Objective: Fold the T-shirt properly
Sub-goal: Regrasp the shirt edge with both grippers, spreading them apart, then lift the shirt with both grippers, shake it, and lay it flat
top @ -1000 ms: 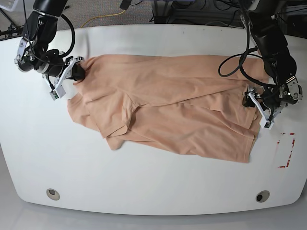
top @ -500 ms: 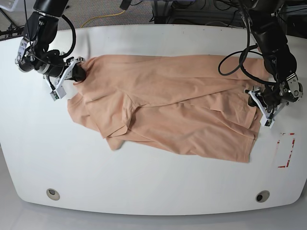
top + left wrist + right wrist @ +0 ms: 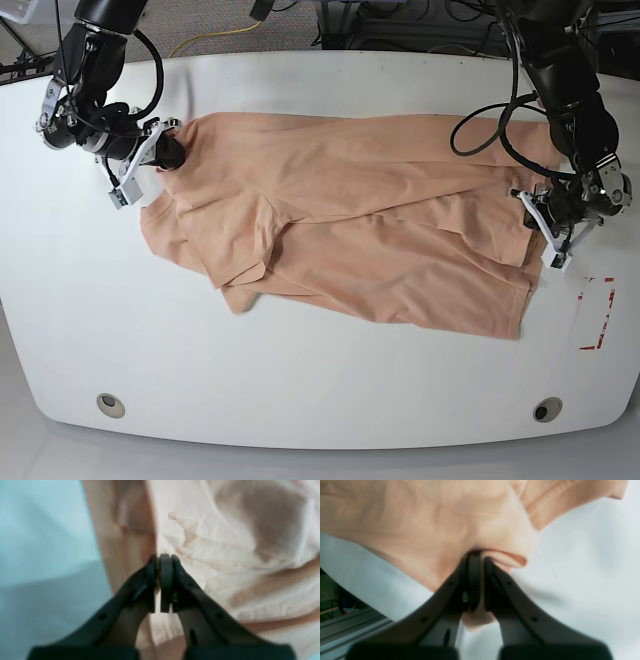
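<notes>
The peach-pink T-shirt (image 3: 350, 230) lies crumpled and partly doubled over across the middle of the white table (image 3: 320, 380). At its left end my right gripper (image 3: 170, 153) is shut on a bunched fold of the cloth; in the right wrist view the black fingers (image 3: 475, 562) pinch a rolled edge of the T-shirt (image 3: 420, 525). At the right end my left gripper (image 3: 536, 214) is shut on the shirt's edge. The left wrist view shows its fingertips (image 3: 166, 562) pressed together on the T-shirt (image 3: 225, 542), with bare table to the left.
A red-marked rectangle (image 3: 597, 313) sits on the table beyond the shirt's right end. Two round inserts (image 3: 111, 405) (image 3: 546, 409) lie near the front edge. Cables and dark equipment run behind the table's far edge.
Both arms shifted only slightly. The right gripper drew the shirt's left corner a little up and inward; the left gripper stayed at the right edge, still pinching cloth.
</notes>
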Robot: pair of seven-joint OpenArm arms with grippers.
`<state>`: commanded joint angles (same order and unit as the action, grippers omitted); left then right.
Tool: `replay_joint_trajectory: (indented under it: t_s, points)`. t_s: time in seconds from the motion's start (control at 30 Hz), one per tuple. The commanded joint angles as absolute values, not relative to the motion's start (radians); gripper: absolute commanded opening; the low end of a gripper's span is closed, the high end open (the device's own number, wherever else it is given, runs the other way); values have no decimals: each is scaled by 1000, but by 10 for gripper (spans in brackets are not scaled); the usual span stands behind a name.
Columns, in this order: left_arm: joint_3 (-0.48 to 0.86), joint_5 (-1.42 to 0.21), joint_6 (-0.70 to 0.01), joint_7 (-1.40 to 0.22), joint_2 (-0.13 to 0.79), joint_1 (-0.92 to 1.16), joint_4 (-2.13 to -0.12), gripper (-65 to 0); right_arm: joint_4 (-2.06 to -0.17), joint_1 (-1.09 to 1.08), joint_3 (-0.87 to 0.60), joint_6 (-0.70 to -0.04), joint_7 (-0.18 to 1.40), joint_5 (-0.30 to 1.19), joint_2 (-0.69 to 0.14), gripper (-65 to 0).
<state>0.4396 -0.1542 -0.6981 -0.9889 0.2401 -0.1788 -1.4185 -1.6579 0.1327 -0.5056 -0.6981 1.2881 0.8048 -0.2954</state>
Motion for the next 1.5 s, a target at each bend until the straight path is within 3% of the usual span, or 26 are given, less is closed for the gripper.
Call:
replay_joint_trajectory:
  t_s: [0.3,0.63,1.13,1.5]
  points:
    - [438,-157,-698,-1043,199,-119,-1672,-644,-1656,116,-522,-698,1285,799,-295,-650]
    - [441,-156,-698,-1130,177,-145,-1949,-644,-1655,-35,-591,-698,1285,693,-305,-650]
    - [513,-151,-698,-1360,171,-544,-1968,-646,-1649,-455,-585,-698,1285,516,-335,-650]
    - [470,-145,-698,-1360,191,-878,-1917,-646,-1380,-924,-360,-698,1241,495,-449,-650]
